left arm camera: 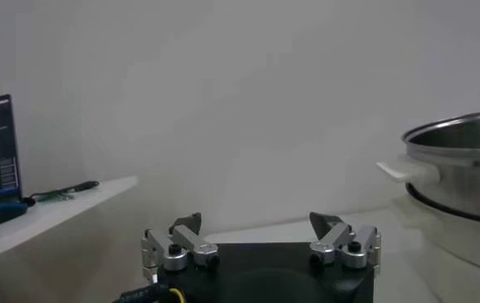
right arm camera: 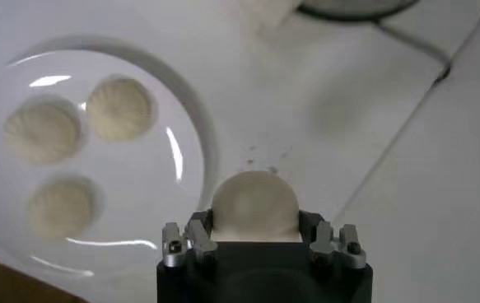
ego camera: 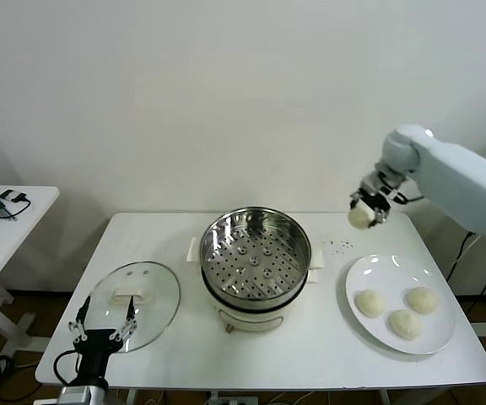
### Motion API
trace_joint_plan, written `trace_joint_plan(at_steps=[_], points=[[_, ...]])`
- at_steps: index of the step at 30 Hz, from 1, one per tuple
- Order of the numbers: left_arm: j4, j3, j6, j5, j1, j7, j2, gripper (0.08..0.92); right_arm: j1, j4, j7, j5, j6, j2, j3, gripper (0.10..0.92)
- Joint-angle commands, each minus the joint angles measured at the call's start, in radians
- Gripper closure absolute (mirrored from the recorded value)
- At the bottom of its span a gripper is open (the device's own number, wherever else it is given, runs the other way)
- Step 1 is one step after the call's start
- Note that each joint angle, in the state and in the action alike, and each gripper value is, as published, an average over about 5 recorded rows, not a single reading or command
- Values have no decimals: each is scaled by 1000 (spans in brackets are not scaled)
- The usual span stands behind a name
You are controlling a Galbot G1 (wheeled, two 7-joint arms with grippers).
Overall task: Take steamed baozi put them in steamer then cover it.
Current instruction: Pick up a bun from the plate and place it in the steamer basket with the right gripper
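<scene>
White table — right gripper pinching baozi beside steamer; left gripper spread; no legible writing.

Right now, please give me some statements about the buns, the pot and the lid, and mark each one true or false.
1. The right tool holds one baozi above the table. True.
2. Four baozi lie on the plate. False: three lie there.
3. The cover sits on the steamer. False: it lies on the table, left of the steamer.
4. The steamer tray holds no bun. True.
5. The left tool grips the cover's handle. False: it is open, near the cover's edge.
</scene>
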Motion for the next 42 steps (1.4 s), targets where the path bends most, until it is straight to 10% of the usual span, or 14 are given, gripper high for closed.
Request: trace_joint_plan(at_steps=[1, 31, 42], points=[[-7, 1, 8, -2, 7, -10, 0, 177, 164, 97, -24, 45, 96, 163, -99, 352], [-26, -36, 18, -45, 26, -18, 13, 177, -298, -77, 31, -478, 227, 393, 57, 343], [-25, -36, 18, -43, 30, -19, 9, 177, -307, -84, 57, -494, 233, 395, 83, 206]])
